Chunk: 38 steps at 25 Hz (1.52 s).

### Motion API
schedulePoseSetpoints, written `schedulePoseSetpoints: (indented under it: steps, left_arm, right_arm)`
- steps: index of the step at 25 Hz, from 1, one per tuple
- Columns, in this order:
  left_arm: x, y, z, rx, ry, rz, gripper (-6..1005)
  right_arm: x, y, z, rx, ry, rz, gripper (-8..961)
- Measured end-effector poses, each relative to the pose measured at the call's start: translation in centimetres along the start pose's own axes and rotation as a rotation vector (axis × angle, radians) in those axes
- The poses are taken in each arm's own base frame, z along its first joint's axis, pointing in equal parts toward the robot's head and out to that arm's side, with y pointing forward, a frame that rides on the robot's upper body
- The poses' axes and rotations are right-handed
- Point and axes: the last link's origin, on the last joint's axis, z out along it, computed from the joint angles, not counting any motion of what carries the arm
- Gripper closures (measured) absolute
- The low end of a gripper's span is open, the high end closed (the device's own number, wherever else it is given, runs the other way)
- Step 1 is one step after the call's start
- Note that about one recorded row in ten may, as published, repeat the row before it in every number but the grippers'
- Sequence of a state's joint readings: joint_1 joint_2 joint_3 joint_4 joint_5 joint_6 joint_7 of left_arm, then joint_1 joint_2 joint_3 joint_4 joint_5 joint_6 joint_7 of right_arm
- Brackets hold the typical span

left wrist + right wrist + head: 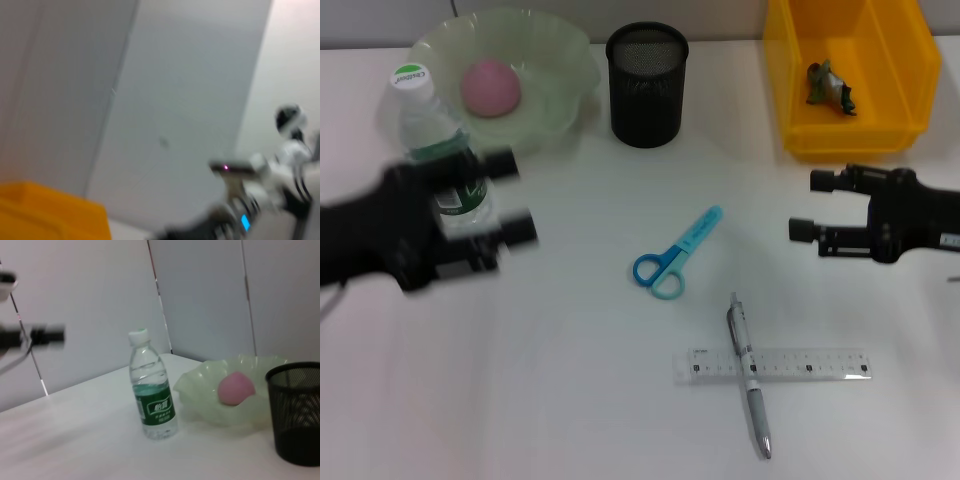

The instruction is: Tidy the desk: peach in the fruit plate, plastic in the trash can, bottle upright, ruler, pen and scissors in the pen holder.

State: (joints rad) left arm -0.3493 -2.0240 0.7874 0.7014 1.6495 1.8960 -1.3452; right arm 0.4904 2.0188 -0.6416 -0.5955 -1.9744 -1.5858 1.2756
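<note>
Head view: bottle (438, 150) stands upright on the worktop (570, 400), just beside the fruit plate (560, 70) holding the peach (490, 87). Left pincer (515, 195) is open, its 2 fingers in the air, well clear of the bottle. Scissors (675, 255), pen (748, 375) and ruler (775, 365) lie loose, pen crossing ruler. Pen holder (647, 85) stands behind; trash can (850, 75) holds plastic (830, 85). Right pincer (800, 205) hovers open.

**White desk and its load**

The white desk (570, 400) carries an upright bottle (438, 150), a green fruit plate (560, 75), a black mesh pen holder (647, 85), a yellow bin (850, 130), blue scissors (675, 255), and a clear ruler (800, 365) (a pen (748, 375) lies across it).
</note>
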Motion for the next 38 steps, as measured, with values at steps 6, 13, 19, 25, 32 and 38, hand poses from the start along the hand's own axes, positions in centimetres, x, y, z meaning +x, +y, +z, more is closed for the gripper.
schedulePoseSetpoints:
  steps: [6,13,19,25,32,38]
  left_arm:
    - [-4.2,1.2,1.0,-0.040,-0.100,0.011,211]
    - [-6.2,2.0,1.4,-0.044,-0.098,0.040,213]
    - [-7.1,1.9,1.5,0.001,-0.117,0.018,214]
    - [-7.7,2.0,0.9,0.063,-0.108,0.002,215]
    - [-8.3,1.6,0.9,0.096,-0.137,-0.009,216]
    - [-8.3,1.3,0.8,0.117,-0.140,-0.003,216]
  right_arm:
    - [-3.3,-1.5,0.3,-0.028,0.054,-0.030,134]
    - [-9.3,-3.3,3.7,-0.112,0.270,-0.166,134]
    - [-12.5,-3.1,7.5,-0.199,0.497,-0.393,134]
    - [-13.4,-1.6,12.3,-0.312,0.700,-0.761,134]
    - [-11.3,0.6,15.6,-0.423,0.835,-1.046,135]
    - [-11.0,1.0,16.7,-0.458,0.874,-1.167,135]
